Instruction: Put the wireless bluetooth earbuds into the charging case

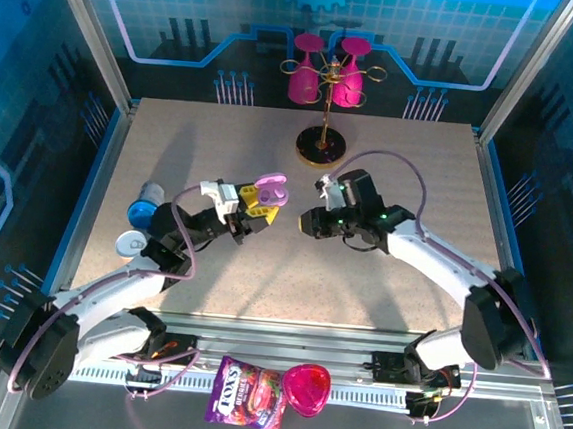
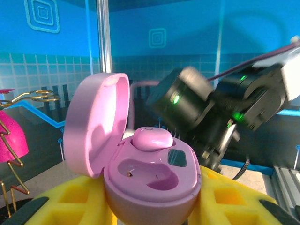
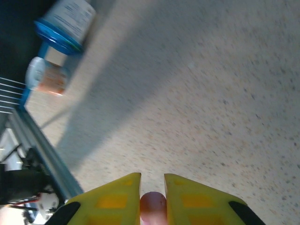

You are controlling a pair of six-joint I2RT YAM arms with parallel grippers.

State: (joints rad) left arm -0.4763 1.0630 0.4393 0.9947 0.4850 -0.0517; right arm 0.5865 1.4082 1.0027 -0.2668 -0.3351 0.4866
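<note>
My left gripper [image 1: 255, 207] was clamped on the lilac charging case [image 2: 154, 180]. Its lid [image 2: 93, 126] was thrown back and its sockets faced up. One earbud [image 2: 151, 138] sat in the far socket, and the near socket [image 2: 145, 171] was empty.

My right gripper [image 3: 152, 185] had its fingers drawn close on a small rounded pinkish thing [image 3: 153, 206]. I took it for the other earbud, though the wrist view showed no more than its end between the pads.

As I judged it, the coming move turned on one relation. The case lay to the left of my right fingers, near but apart, with the lid on the side away from them and the open mouth toward them. The right arm was the one carrying the piece, so I judged it would have to go leftward over the rim and then down. The target was the near socket — the empty one — with the rounded end leading.
</note>
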